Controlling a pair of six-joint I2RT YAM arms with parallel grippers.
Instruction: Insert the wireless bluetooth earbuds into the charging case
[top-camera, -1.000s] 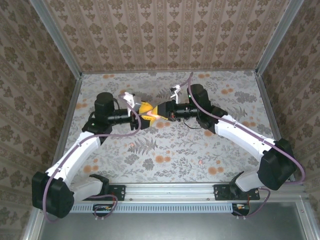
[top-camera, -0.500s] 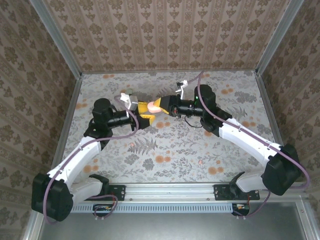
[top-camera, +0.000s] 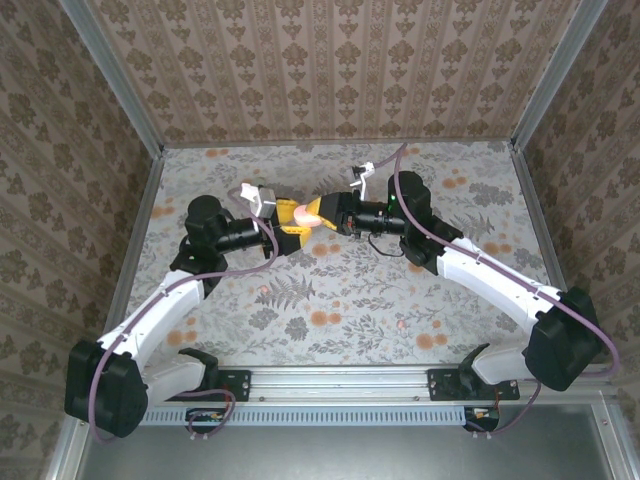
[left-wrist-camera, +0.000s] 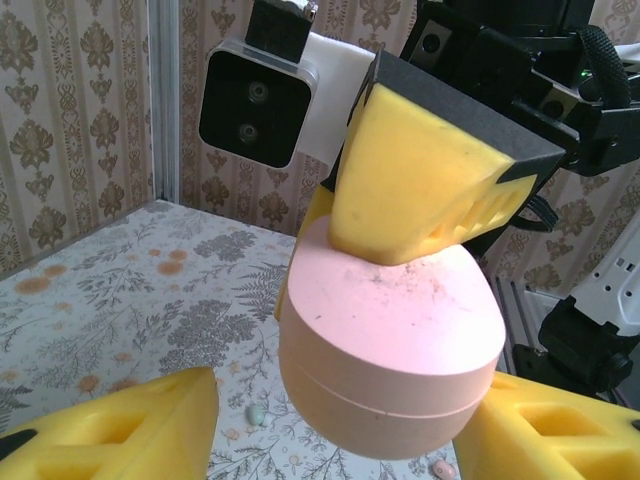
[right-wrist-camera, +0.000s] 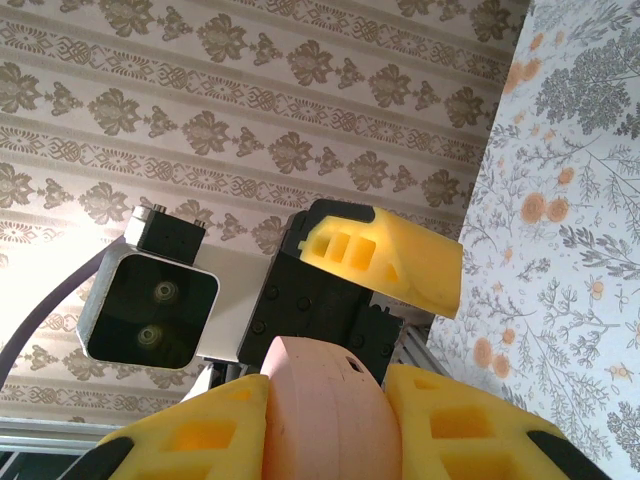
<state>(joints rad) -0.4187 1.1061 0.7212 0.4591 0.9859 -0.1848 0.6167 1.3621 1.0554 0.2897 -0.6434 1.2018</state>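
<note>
Pink and shut along its seam, the charging case (left-wrist-camera: 390, 340) hangs in mid-air above the flower-printed counter (left-wrist-camera: 110, 300). It is pinched across its flat faces by the right gripper (right-wrist-camera: 325, 415), whose yellow fingers (left-wrist-camera: 420, 190) are closed onto it from either side. Facing it, the left gripper (left-wrist-camera: 345, 395) stands partly open with the case between its jaws. A sliver of gap shows beside one finger, and it is not clear whether the other brushes the shell, so this gripper reads as flanking the case rather than holding it. Below, the earbuds (left-wrist-camera: 255, 413) lie loose on the counter, well apart from each other: a pale one beneath the case and a pinkish one (left-wrist-camera: 443, 468) at the bottom edge of the left wrist view. Neither is in a gripper or in the case. By the look of it, the work is at the stage of readying the case, not yet at insertion, since no earbud can go in with the lid down. The next move probably calls for the left gripper to catch the lid's lip while the right gripper holds the body firm. The halves must be prised apart without twisting the smooth shell out of the grip, and then a gripper must be freed for the tiny earbuds.
</note>
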